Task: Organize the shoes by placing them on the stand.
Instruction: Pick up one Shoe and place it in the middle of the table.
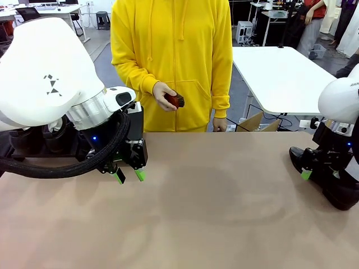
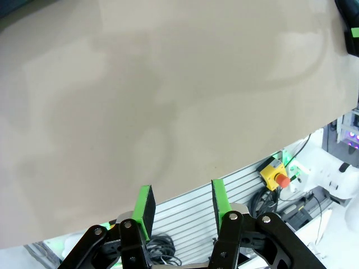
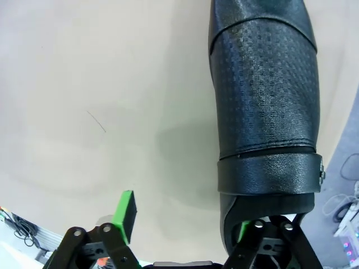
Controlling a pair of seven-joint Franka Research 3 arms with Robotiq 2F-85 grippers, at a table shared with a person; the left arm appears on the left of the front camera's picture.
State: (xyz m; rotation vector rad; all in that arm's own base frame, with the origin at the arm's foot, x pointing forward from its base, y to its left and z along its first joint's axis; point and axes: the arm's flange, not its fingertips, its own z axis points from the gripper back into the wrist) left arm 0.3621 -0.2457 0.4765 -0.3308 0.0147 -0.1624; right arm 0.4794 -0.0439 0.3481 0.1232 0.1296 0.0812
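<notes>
Since our right jaws (image 3: 185,224) sit spread astride the side wall of the shoe (image 3: 263,112) at three o'clock on the worktop (image 1: 213,213), not yet clamped, we risk nudging it askew, while our left jaws (image 1: 129,176) hang open and empty

Left claw (image 1: 129,176) and right claw (image 3: 185,221) both spread.
</notes>
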